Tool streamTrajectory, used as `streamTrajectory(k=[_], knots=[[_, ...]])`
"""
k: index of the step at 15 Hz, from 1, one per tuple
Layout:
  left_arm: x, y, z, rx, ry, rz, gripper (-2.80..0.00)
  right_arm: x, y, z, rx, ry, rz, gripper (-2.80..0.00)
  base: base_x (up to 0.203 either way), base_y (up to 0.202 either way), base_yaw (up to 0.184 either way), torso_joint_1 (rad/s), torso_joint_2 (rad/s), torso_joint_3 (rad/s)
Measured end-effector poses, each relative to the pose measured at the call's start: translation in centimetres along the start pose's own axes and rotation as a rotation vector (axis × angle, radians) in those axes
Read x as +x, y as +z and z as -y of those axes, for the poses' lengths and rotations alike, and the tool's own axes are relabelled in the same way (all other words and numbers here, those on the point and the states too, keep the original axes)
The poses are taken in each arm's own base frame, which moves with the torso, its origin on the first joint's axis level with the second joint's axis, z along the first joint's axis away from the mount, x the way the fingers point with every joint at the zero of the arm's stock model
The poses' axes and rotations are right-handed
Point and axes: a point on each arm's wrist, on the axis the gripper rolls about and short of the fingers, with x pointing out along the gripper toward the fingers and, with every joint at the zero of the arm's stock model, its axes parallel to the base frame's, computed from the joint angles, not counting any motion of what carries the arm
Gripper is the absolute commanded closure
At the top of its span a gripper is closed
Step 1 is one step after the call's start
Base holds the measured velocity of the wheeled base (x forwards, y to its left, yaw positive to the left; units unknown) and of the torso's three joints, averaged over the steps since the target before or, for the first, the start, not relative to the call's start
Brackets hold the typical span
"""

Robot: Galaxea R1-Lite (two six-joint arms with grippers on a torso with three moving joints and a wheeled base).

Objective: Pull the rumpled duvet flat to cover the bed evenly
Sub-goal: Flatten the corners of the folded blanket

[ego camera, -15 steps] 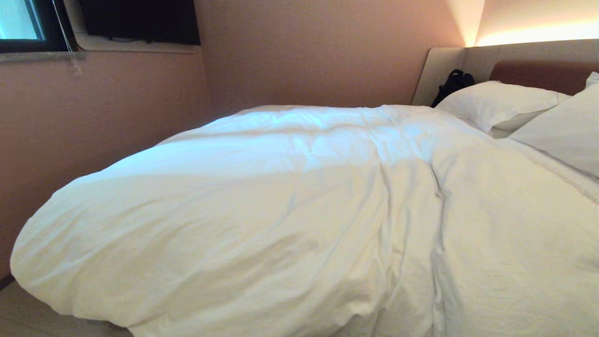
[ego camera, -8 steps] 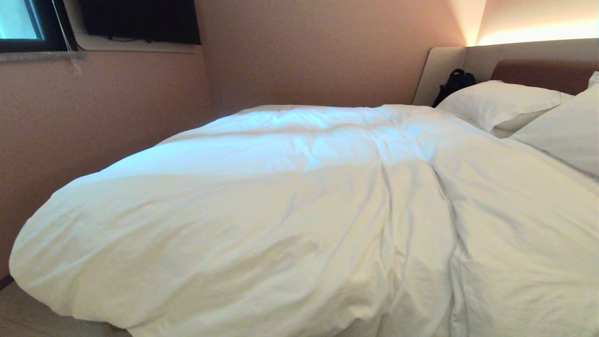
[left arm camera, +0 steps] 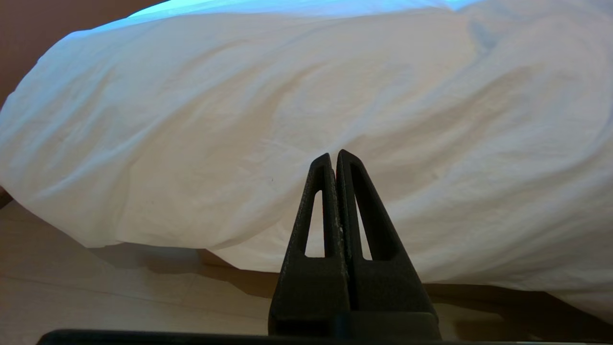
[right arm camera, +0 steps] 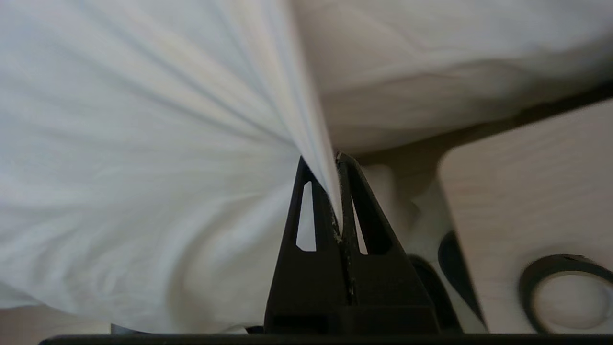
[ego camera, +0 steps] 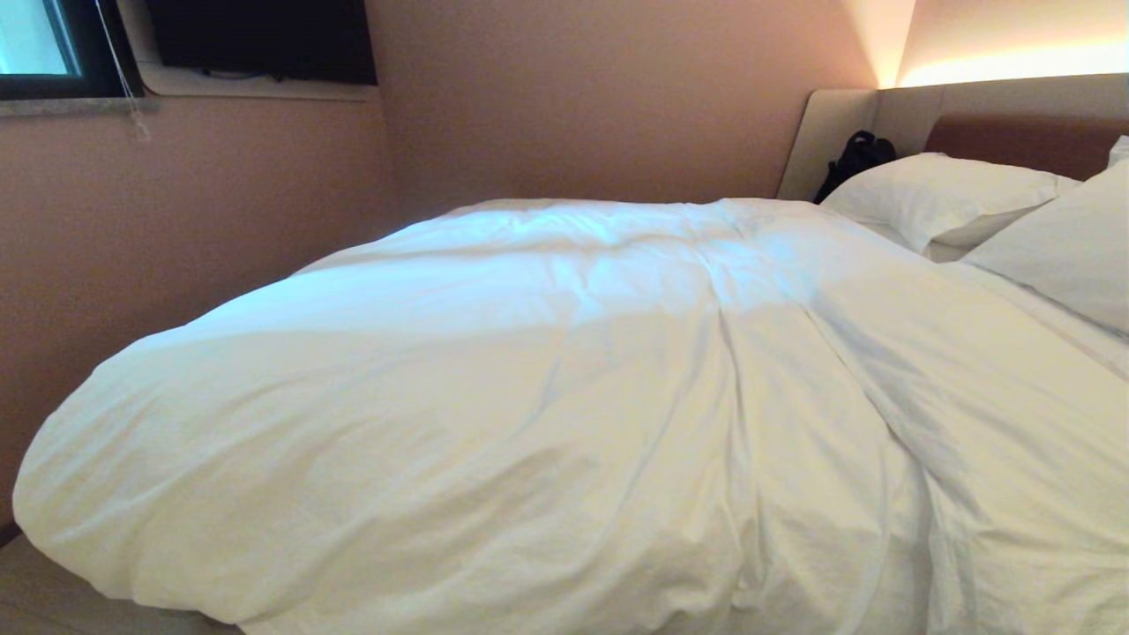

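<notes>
The right gripper (right arm camera: 335, 160) pinches a taut fold of the duvet (right arm camera: 143, 143) between its closed fingers. The left gripper (left arm camera: 334, 155), fingers pressed together and empty, points at the duvet's overhanging edge just ahead.

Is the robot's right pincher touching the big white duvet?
Touching. In the right wrist view, the right gripper is shut on a pinched fold of the duvet, and the cloth fans out tight from between its fingers.

Two white pillows (ego camera: 948, 196) lay by the beige wall panel, with a black bag (ego camera: 851, 159) tucked in the corner behind them. A window (ego camera: 40, 44) and a dark screen (ego camera: 265, 40) sat high on the pink wall (ego camera: 573, 97), above pale flooring (left arm camera: 96, 297).
</notes>
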Motion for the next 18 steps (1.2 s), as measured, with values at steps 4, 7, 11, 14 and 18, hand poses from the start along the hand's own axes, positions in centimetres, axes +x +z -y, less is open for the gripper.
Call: streamTrajectory(k=[4, 7, 11, 14, 18], knots=[[0.0, 0.0, 0.0, 0.0, 0.0, 0.0, 0.0, 1.1, 0.7, 2.1, 0.053, -0.036, -0.016, 0.0, 0.0, 0.0, 0.0, 0.0, 0.0, 0.0], [0.0, 0.0, 0.0, 0.0, 0.0, 0.0, 0.0, 1.8, 0.7, 2.9, 0.082, -0.038, -0.025, 0.0, 0.0, 0.0, 0.0, 0.0, 0.0, 0.0], [0.0, 0.0, 0.0, 0.0, 0.0, 0.0, 0.0, 2.3, 0.0, 2.9, 0.096, -0.023, -0.048, 0.0, 0.0, 0.0, 0.0, 0.0, 0.0, 0.0], [0.0, 0.0, 0.0, 0.0, 0.0, 0.0, 0.0, 2.8, -0.5, 2.1, 0.101, 0.001, -0.07, 0.0, 0.0, 0.0, 0.0, 0.0, 0.0, 0.0], [0.0, 0.0, 0.0, 0.0, 0.0, 0.0, 0.0, 2.6, -0.8, 0.3, 0.088, 0.022, -0.087, -2.8, 0.0, 0.0, 0.0, 0.0, 0.0, 0.0]])
